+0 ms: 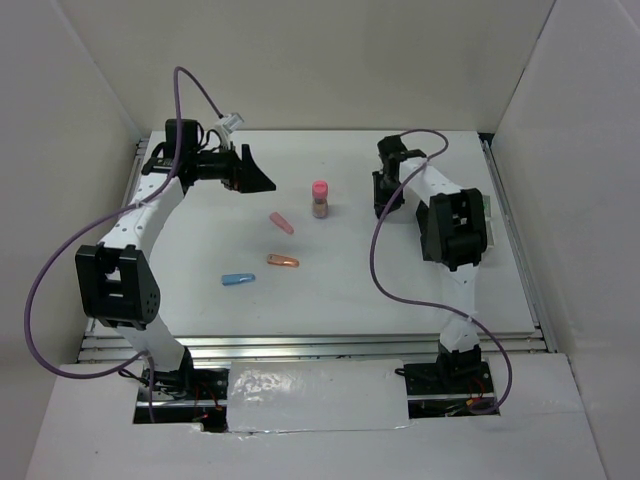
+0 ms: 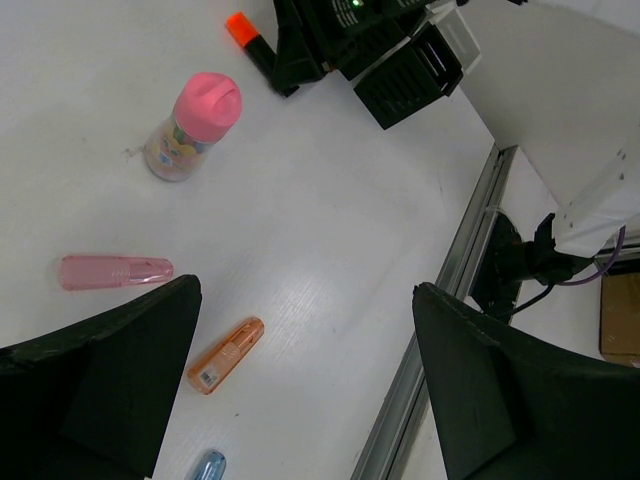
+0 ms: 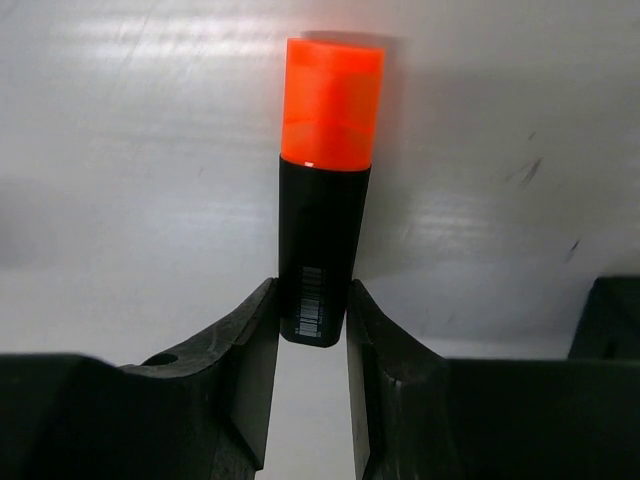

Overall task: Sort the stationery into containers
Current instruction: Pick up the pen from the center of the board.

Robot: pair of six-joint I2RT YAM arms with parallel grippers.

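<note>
My right gripper (image 3: 312,310) is shut on the black body of an orange/black highlighter (image 3: 325,150), low over the table at the back centre-right (image 1: 383,205). The highlighter also shows in the left wrist view (image 2: 245,32). My left gripper (image 1: 258,180) is open and empty, held above the table at the back left (image 2: 305,300). A pink-capped stubby cylinder (image 1: 320,198) stands upright between the two grippers (image 2: 192,125). A pink cap-like piece (image 1: 282,223), an orange one (image 1: 283,261) and a blue one (image 1: 238,279) lie loose on the table. The containers do not show clearly.
White walls close in the table on the back, left and right. A metal rail (image 1: 350,345) runs along the table's near edge. The right arm's black elbow block (image 1: 455,230) hangs over the table's right side. Purple cables loop from both arms.
</note>
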